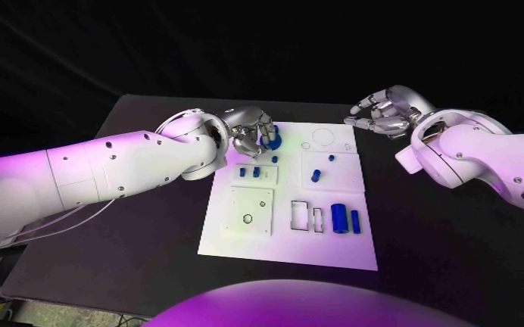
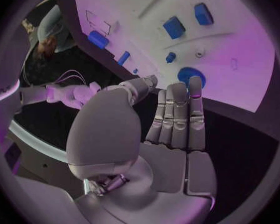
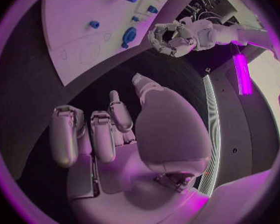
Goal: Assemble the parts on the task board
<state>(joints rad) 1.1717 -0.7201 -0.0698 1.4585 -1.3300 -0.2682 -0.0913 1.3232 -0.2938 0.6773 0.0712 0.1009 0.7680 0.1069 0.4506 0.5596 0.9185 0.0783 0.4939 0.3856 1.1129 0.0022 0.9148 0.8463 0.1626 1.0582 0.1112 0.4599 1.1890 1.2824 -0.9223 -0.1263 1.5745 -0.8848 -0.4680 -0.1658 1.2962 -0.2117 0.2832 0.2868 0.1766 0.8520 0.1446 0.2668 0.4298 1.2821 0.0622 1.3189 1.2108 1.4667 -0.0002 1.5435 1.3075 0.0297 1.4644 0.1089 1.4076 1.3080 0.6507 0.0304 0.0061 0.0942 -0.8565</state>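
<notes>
Left robot hand (image 1: pixel 251 136), round blue part (image 1: pixel 272 142) beside fingertips

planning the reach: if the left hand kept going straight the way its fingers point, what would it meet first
Most likely the round blue part on the task board: in the left wrist view the left hand has its fingertips right at its edge. Depth is unclear, so it may pass just above.

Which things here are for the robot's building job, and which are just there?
For the job: task board, round blue part, blue cylinders, small blue parts, left hand, right hand.
Just there: black table.
</notes>
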